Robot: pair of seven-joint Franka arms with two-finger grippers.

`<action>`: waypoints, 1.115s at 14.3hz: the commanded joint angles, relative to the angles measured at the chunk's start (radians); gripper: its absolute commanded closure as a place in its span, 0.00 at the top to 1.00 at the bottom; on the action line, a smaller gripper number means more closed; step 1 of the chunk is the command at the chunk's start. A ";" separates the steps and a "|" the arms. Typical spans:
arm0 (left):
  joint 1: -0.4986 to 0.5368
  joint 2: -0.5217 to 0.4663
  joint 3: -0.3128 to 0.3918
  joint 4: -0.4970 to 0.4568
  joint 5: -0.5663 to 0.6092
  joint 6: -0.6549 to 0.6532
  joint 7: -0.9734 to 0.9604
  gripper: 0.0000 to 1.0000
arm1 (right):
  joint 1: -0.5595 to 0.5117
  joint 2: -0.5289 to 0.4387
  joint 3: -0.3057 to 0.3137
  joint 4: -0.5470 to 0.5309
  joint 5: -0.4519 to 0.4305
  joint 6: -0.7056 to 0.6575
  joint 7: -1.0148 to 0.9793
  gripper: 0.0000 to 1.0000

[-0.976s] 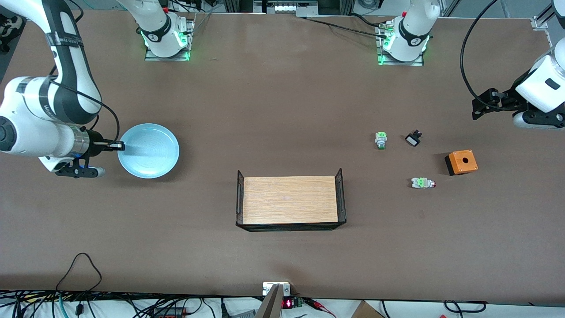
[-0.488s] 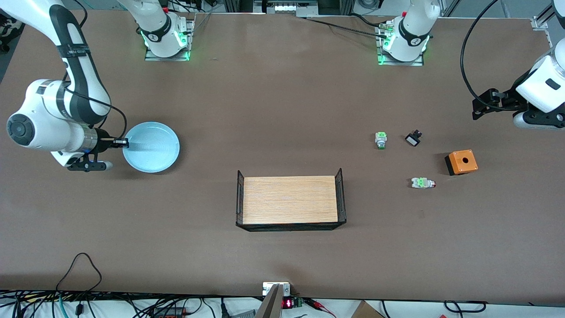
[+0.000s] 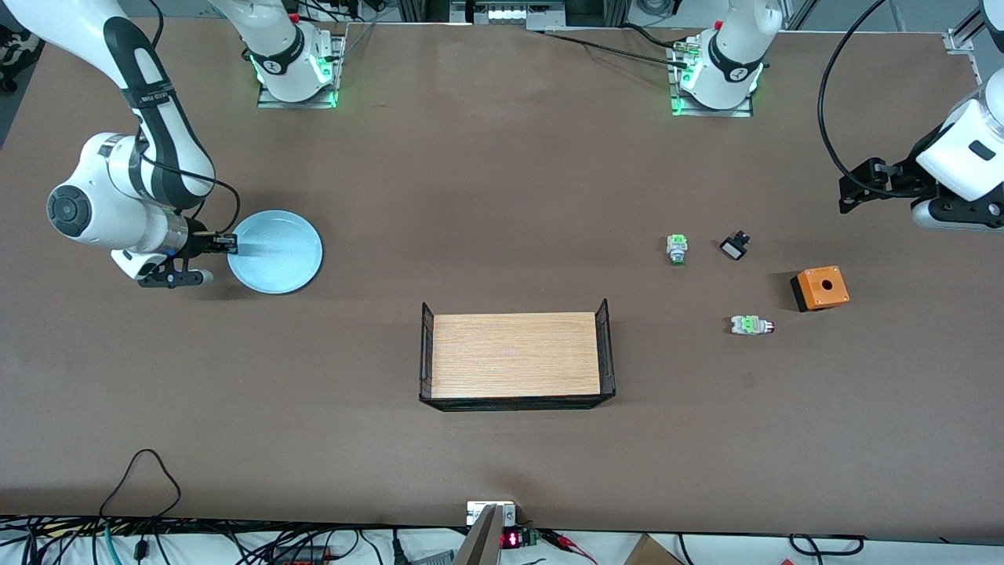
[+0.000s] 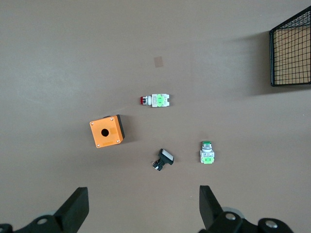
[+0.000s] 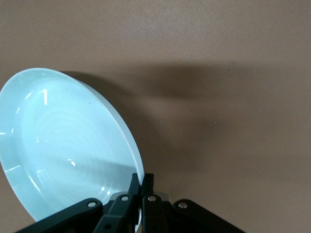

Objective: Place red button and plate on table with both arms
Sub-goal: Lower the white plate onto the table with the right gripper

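Light-blue plate is pinched at its rim in my right claw, over the table at my right arm's end. My left claw waits spread wide above the red button, which lies on the table.

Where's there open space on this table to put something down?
Bare table lies between the plate, held by the right end effector, and the green switch. It is crowded around the red button and orange box, under the open left end effector.
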 commanded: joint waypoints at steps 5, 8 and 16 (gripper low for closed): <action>0.006 0.006 -0.004 0.012 0.010 0.007 0.012 1.00 | -0.029 -0.009 0.014 -0.059 -0.008 0.053 0.009 0.58; 0.009 0.006 -0.001 0.012 0.010 0.005 0.010 1.00 | -0.029 -0.026 0.018 -0.017 -0.010 -0.019 0.012 1.00; 0.016 0.006 -0.009 0.013 0.011 0.004 0.010 1.00 | -0.015 -0.047 0.024 0.312 -0.013 -0.408 0.082 1.00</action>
